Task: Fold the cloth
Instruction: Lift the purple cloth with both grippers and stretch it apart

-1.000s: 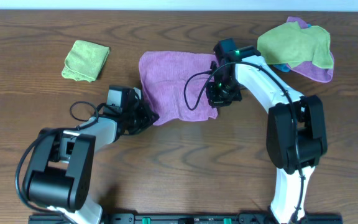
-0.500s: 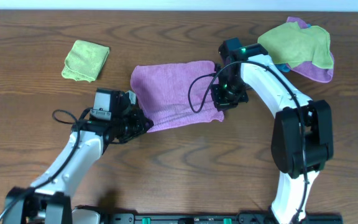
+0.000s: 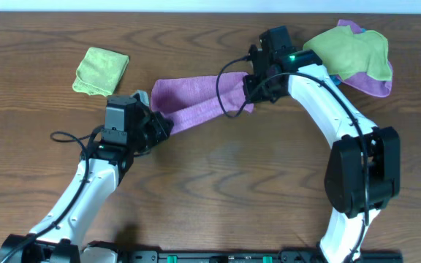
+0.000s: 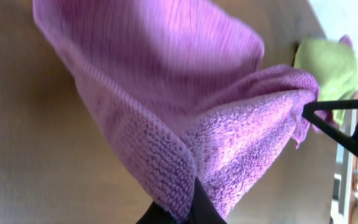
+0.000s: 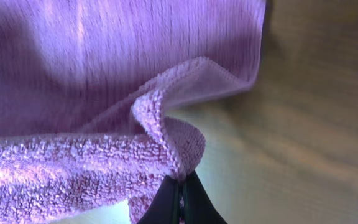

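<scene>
The purple cloth (image 3: 196,102) hangs stretched between my two grippers above the table's middle back, its near edge lifted and turned toward the far edge. My left gripper (image 3: 158,124) is shut on the cloth's near left corner; in the left wrist view the cloth (image 4: 185,118) drapes up from the fingertips (image 4: 188,208). My right gripper (image 3: 253,91) is shut on the near right corner; in the right wrist view the cloth (image 5: 104,112) folds over above the pinched fingertips (image 5: 180,186).
A folded green cloth (image 3: 101,70) lies at the back left. A pile of cloths, green (image 3: 346,50) over purple (image 3: 375,82), lies at the back right, close behind my right arm.
Both grippers have lifted the near edge of the purple cloth and carried it away toward the far edge. The cloth, flat a second ago, now hangs as a narrow band.
</scene>
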Robot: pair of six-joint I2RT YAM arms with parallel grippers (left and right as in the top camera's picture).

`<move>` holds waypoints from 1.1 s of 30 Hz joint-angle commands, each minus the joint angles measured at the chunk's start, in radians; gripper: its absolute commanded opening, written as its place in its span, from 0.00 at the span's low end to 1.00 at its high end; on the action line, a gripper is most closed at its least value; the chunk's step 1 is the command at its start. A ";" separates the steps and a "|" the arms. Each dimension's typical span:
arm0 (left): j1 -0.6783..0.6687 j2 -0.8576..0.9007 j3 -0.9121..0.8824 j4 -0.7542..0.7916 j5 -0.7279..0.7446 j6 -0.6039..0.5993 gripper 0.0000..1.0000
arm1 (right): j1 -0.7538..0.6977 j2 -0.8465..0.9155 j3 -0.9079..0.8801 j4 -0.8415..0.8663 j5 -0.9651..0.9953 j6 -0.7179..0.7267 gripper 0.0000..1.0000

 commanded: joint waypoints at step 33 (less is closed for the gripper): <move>0.080 0.465 0.306 0.143 -0.178 0.077 0.06 | -0.006 0.164 0.001 0.428 0.150 -0.036 0.01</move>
